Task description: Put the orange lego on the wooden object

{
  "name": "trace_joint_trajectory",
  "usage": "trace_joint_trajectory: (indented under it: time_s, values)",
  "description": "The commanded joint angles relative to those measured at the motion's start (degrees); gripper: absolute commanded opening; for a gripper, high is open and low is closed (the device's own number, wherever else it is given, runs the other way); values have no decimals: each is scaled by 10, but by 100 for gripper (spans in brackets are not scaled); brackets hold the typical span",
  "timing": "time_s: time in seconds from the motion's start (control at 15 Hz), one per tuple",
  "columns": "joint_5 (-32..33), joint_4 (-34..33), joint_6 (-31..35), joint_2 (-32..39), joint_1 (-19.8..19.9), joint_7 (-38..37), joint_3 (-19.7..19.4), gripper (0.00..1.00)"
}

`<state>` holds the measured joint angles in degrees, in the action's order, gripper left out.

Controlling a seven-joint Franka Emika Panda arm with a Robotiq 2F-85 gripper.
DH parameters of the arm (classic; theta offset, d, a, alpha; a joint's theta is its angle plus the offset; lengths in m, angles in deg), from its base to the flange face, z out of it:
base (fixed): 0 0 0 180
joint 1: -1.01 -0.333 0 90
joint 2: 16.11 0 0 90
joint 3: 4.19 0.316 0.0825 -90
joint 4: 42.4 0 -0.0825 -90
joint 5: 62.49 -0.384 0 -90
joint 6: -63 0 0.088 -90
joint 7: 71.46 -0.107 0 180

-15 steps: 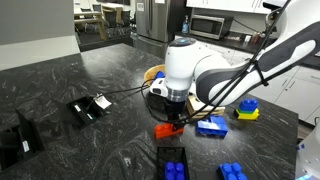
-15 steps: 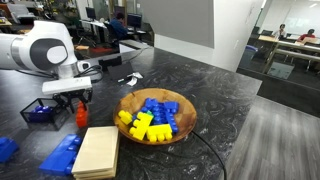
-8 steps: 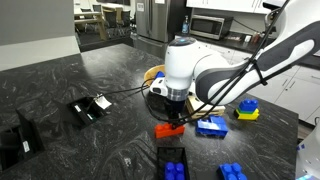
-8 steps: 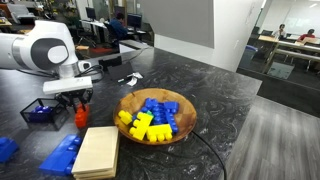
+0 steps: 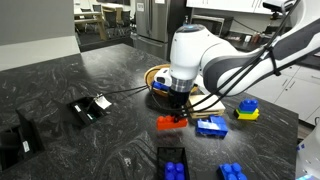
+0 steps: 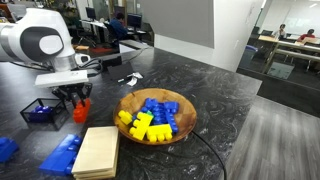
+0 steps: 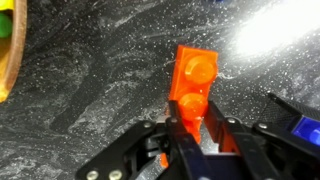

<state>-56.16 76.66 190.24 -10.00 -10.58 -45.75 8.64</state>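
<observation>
My gripper (image 7: pixel 190 122) is shut on the orange lego (image 7: pixel 192 78), a narrow orange-red studded brick, and holds it just above the dark counter. It also shows in both exterior views, in the fingers (image 5: pixel 172 122) (image 6: pixel 80 109). The wooden object (image 6: pixel 98 150), a flat pale square block, lies on the counter in front of the gripper (image 6: pixel 76 103) and a little to its right. It is out of view in the wrist view.
A round wooden bowl (image 6: pixel 183 125) holds yellow and blue bricks. Blue bricks lie around: (image 5: pixel 211 126), (image 5: pixel 172 160), (image 6: pixel 62 154), (image 6: pixel 37 111). A yellow-and-blue stack (image 5: pixel 246 108) stands further off. Black parts (image 5: pixel 90 106) lie on the counter. A cable (image 6: pixel 205 152) runs past the bowl.
The gripper has risen slightly with the orange lego held in it, lifting the brick off the counter. Nothing else has moved.
</observation>
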Motion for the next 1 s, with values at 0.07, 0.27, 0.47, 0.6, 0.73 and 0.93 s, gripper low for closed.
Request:
trace_joint_trajectory:
  time_s: [0.07, 0.27, 0.47, 0.6, 0.73, 0.93]
  values:
    - [1, 58, -3, -79, 2, -48, -5, 7]
    - [6, 100, -25, -130, 8, -128, -18, 7]
    - [10, 146, -43, -184, 18, -211, -28, 7]
    - [9, 175, -53, -219, 24, -261, -31, 7]
    - [8, 199, -65, -249, 30, -307, -30, 7]
    - [8, 228, -85, -287, 39, -370, -26, 7]
